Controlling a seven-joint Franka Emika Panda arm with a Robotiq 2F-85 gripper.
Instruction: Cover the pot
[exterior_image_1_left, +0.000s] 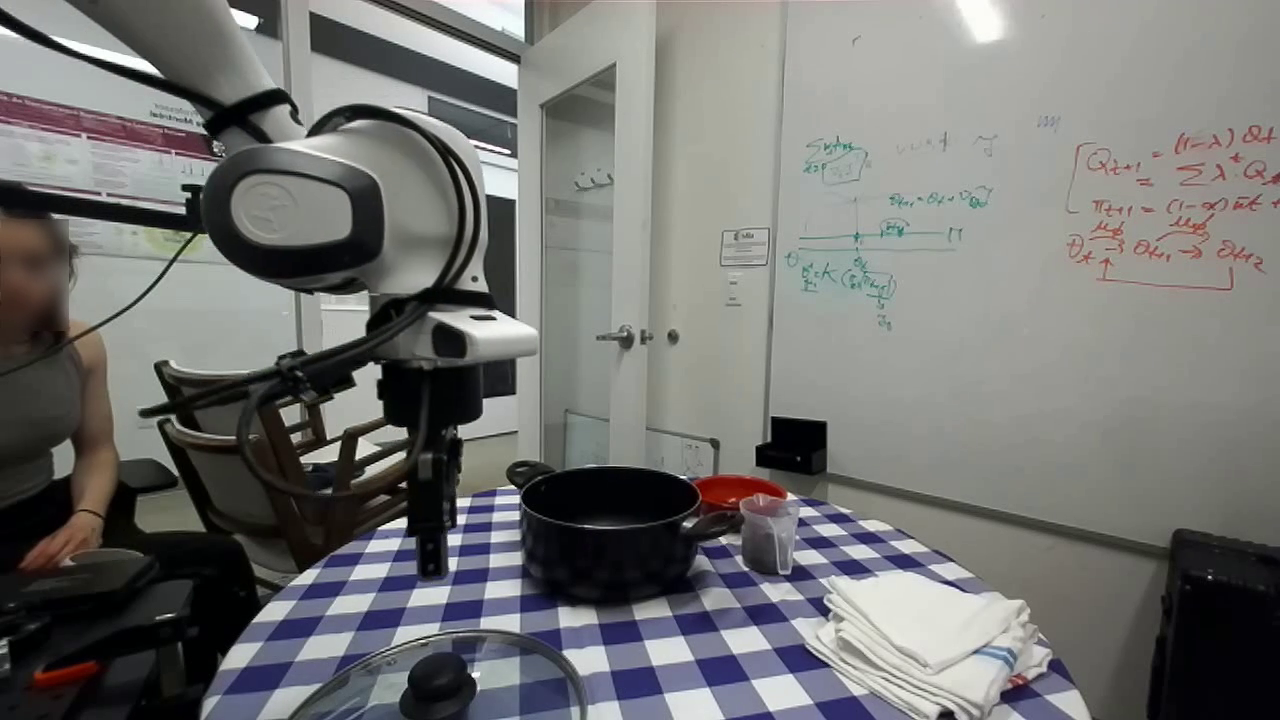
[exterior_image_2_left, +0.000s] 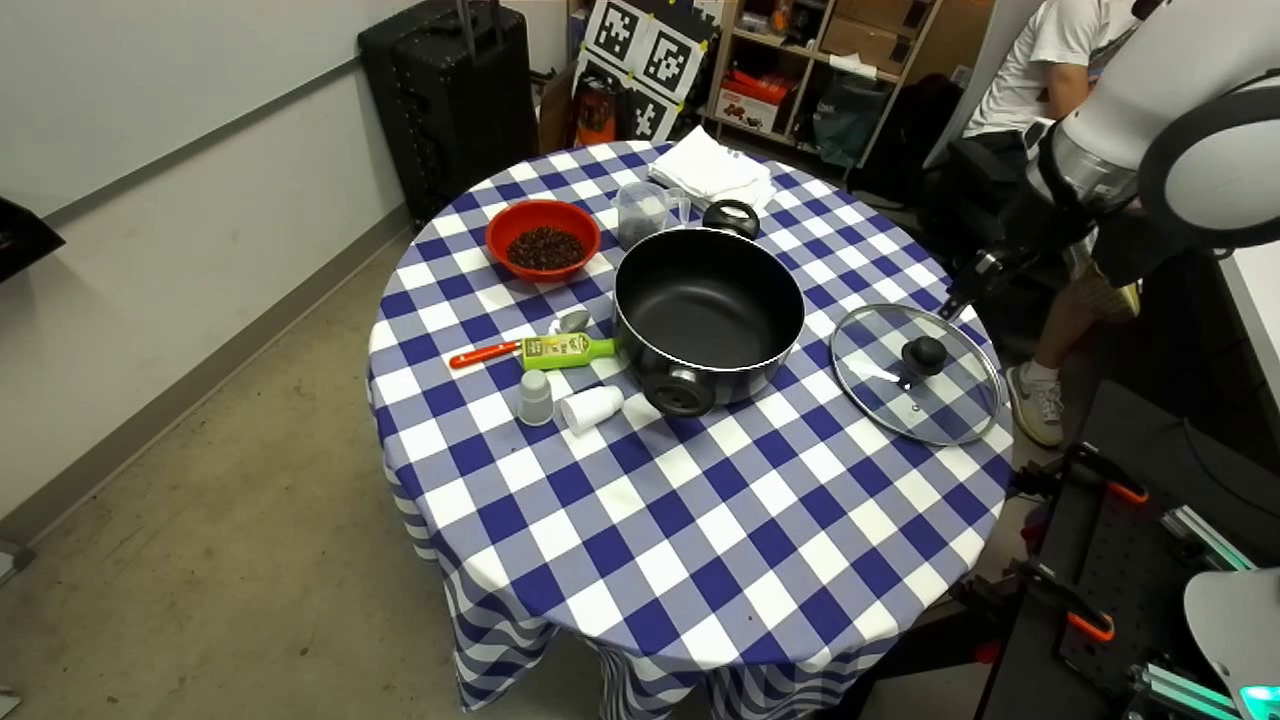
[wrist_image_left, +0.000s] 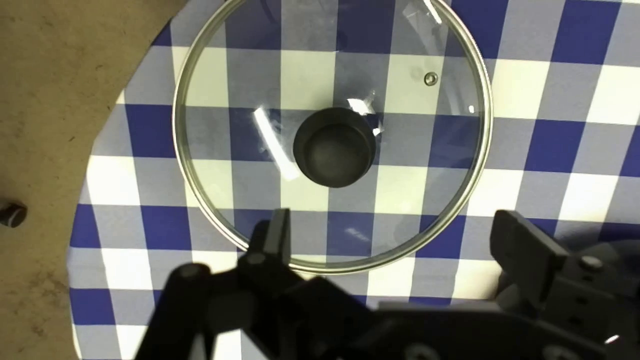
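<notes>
Lifting the presumably stiff, fragile glass lid (wrist_image_left: 335, 200) calls for pinching its knob (wrist_image_left: 334, 150), at 11 o'clock from the empty, wide-spread gripper (wrist_image_left: 390, 222) in the wrist view.

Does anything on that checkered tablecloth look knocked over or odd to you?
Yes, mildly: in an exterior view, a white cup lies on its side near the black pot, while the grayish cup beside it stands. No obvious spill shows.
</notes>
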